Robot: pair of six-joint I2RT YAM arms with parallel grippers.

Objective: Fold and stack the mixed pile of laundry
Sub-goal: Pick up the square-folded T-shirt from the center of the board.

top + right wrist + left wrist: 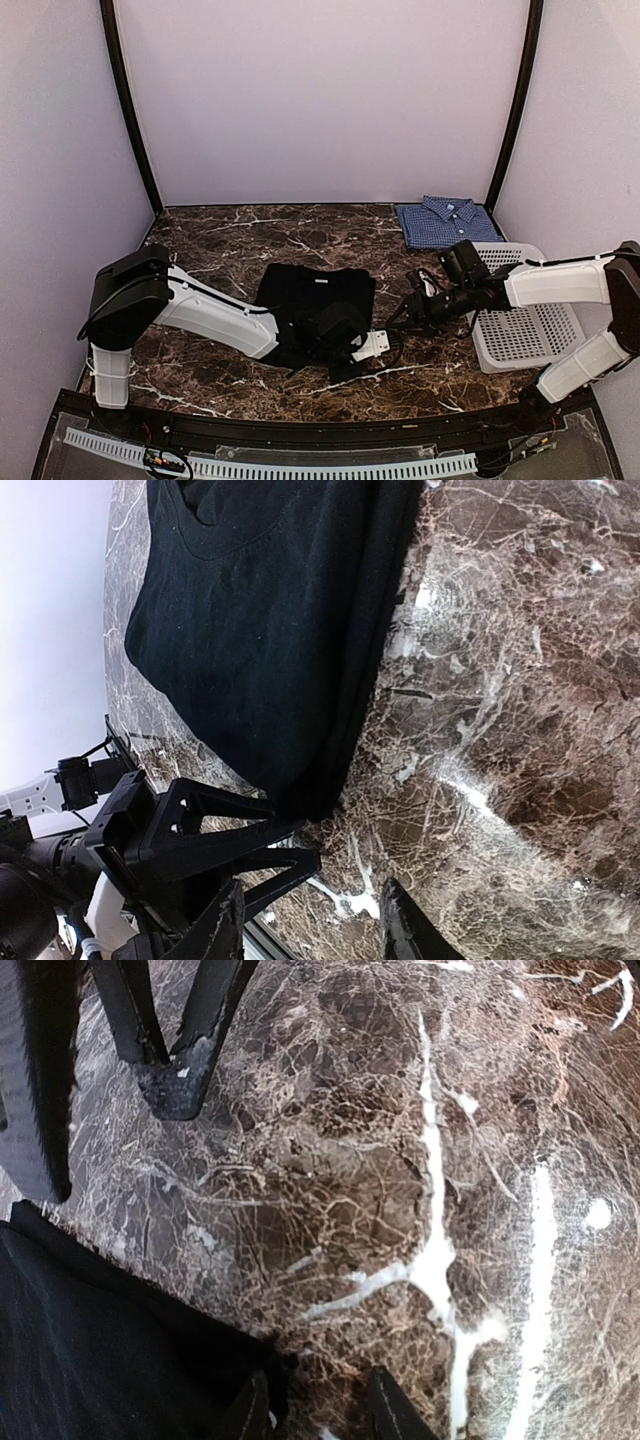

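The plain black garment (315, 300) lies folded flat at the table's middle. It also shows in the left wrist view (90, 1350) and the right wrist view (270, 630). The blue-and-white check shirt (447, 222) lies folded at the back right. My left gripper (392, 347) is open low at the black garment's near right corner. In its wrist view (320, 1415) one finger is at the cloth's edge and bare marble shows between the jaws. My right gripper (406, 308) is open and empty just right of the garment, and its wrist view (312, 925) looks toward the left gripper's fingers (220, 830).
A white perforated basket (525, 320) lies on the table at the right, under the right arm. The two grippers are close together over the dark marble table (220, 240). Walls enclose the back and sides.
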